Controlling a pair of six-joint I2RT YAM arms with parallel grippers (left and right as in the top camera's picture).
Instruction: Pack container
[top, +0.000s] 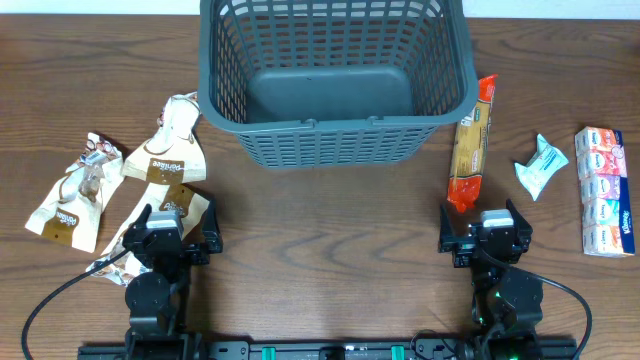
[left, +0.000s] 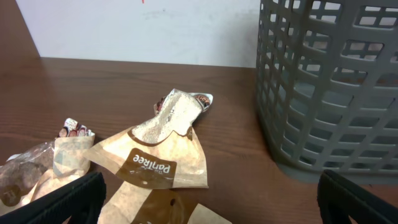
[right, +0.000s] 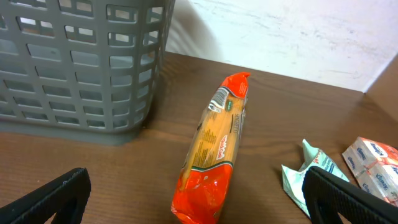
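Left gripper (top: 172, 226), right gripper (top: 487, 224) agape; container (top: 335, 146) bare inside

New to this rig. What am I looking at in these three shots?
Two robot arms, the left arm and the right arm, sit at a wooden table. One picture looks down from above. The other two come from a camera on each wrist, with its black jaws at the bottom corners. A grey basket stands at the far side with nothing inside. Left of it lie brown snack pouches; right of it lie a pasta packet, a green wrapper and pink-and-blue packs. Both jaws are open and hold nothing.
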